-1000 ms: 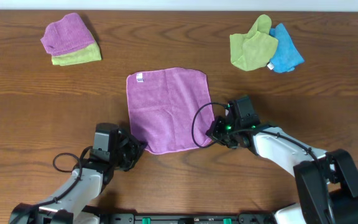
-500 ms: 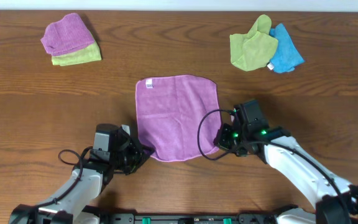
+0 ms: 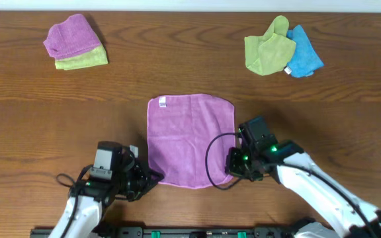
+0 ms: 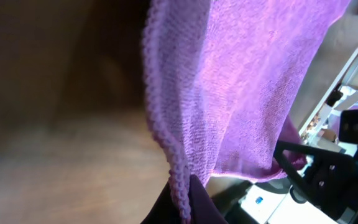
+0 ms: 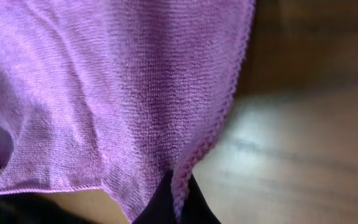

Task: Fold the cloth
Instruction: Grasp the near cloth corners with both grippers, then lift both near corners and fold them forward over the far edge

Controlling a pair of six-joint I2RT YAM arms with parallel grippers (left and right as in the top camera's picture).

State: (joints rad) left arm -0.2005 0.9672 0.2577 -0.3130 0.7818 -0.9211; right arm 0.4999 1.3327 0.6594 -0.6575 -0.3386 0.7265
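Left pincer [image 3: 152,177] is clamped on the near-left corner of the purple square microfibre cloth [image 3: 190,140]. The left wrist view confirms it, with the hem nipped between dark fingertips [image 4: 199,209]. Right pincer [image 3: 231,170] grips the near-right corner the same way, the edge caught between its fingertips [image 5: 158,205]. The cloth is spread open mid-way across the brown wooden surface [image 3: 32,132], with a small white tag [image 3: 162,102] at its far-left corner. Far left, a second purple cloth [image 3: 70,34] sits atop a flat lime-green cloth [image 3: 84,61]. Far right, a crumpled lime-green cloth [image 3: 267,47] touches a blue cloth [image 3: 306,58].
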